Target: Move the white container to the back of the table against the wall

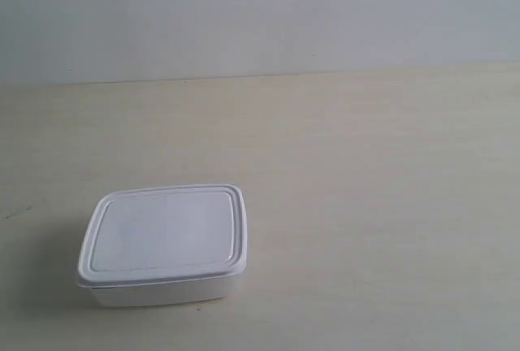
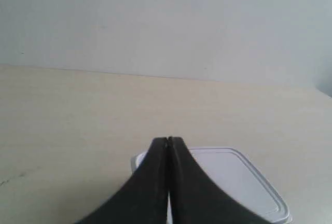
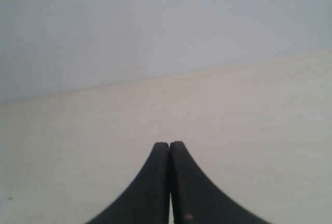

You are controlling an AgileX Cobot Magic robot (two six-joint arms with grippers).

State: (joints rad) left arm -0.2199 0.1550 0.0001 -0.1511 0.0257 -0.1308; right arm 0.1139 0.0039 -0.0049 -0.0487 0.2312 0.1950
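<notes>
Container first: the white container (image 1: 162, 244) sits flat on the table (image 1: 382, 205) with its lid on, well apart from the wall (image 1: 260, 18) at the table's far edge. It lies just beyond and below the tips of your left pincer (image 2: 167, 140), a little off to one side. That pincer's 2 fingers are pressed together and hold nothing. Your right pincer (image 3: 169, 143) is also pressed together and empty, with only bare table and wall ahead of it. Neither arm shows in the exterior view.

I judge the step in hand to be the approach, and the left pincer is the one to use. You have 2 sound options: spread the fingers and take the box across its short side, or push with the tips closed. If you push, set the tips low against the middle of the near side, not on the lid rim, because a light box may spin. Drive straight toward the wall and stop at contact.
</notes>
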